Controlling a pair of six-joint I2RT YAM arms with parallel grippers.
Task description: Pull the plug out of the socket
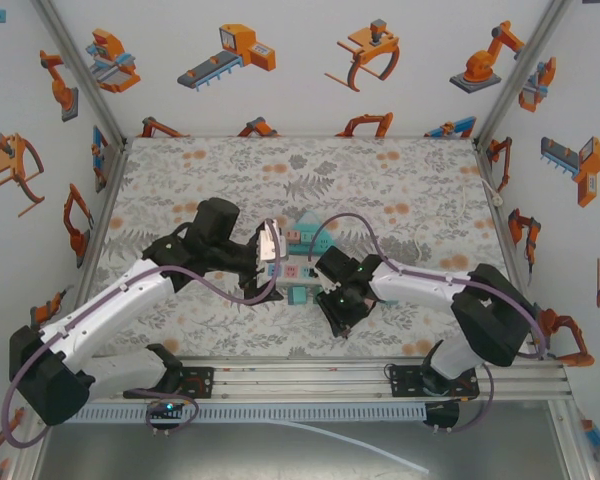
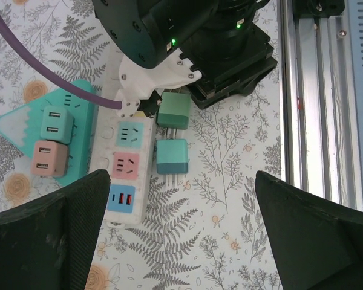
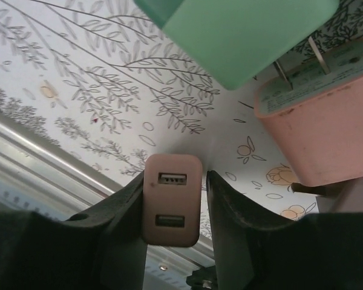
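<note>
The right hand [image 3: 174,181] is opening its fingers around the pink plug [image 3: 171,208], off the white power strip [image 2: 130,163] and just beside it, while the left hand [image 2: 181,181] hangs spread wide above the strip.

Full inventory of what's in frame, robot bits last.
power strip: one, white, table centre
green plugs: two, on the table in front of the strip, prongs bare
teal base: one, behind the strip
teal USB charger: one, on the base
pink USB charger: one, on the base
second pink charger: one, between the right gripper's jaws
pink pronged plug: one, beside a green plug
tablecloth: one, floral
left gripper: black, open
right gripper: black
</note>
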